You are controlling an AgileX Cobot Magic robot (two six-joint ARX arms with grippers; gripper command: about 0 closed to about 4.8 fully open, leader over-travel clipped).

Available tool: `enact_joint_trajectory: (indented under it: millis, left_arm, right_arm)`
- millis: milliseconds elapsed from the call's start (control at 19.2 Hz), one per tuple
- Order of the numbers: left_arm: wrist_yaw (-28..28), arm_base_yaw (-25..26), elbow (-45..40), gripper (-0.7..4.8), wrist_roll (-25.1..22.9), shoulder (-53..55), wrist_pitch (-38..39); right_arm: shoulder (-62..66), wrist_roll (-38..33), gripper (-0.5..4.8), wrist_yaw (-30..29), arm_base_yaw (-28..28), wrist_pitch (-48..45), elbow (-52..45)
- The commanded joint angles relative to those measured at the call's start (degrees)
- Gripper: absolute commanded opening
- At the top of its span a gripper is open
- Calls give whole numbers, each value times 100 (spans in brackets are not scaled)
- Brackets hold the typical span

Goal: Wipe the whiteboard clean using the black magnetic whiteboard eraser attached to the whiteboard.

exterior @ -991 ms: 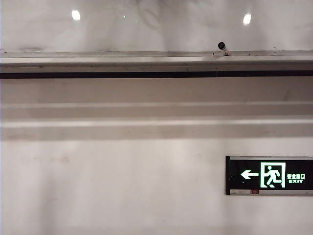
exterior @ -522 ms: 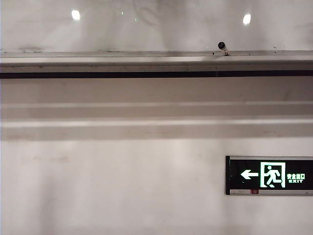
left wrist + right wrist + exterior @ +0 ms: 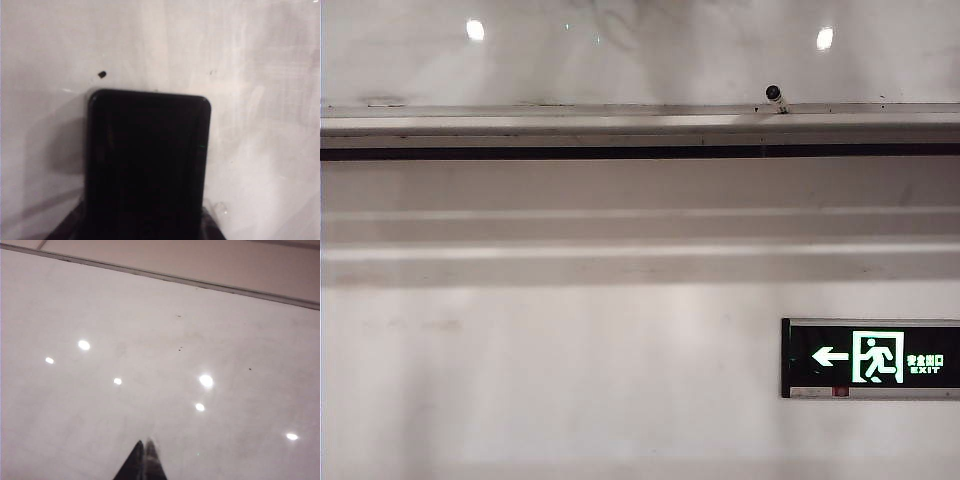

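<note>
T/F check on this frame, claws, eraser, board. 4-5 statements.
1. The left claw holds the black eraser against the whiteboard. True.
2. The right claw is open wide. False: its fingertips are together, shut and empty.
3. The exit sign has an arrow pointing right. False: it points left.
4. A small dark speck sits on the board just beyond the eraser. True.
5. Both arms show in the exterior view. False: neither arm appears there.
</note>
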State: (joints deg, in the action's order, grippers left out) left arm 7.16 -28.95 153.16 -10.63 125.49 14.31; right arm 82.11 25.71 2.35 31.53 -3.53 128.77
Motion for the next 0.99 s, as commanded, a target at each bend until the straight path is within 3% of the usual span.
enact_joint_trajectory:
  millis: [52,522,678,887,991]
  left_arm:
    - [101,-9,26,146,22,-44,-439]
    - [229,-9,26,146,275,66,-505]
    - [505,-9,26,146,546,66,-590]
    - [35,-7,26,146,682,66,-802]
    - [-197,-7,26,181,656,66,-839]
  right_arm:
    - [-39,-44,-1,4,11,15,13]
    - [-37,-44,-1,4,11,31,13]
    - [-37,-42,-1,4,11,31,13]
    - [-39,-44,-1,4,11,33,13]
    - [-39,-44,-1,4,11,50,13]
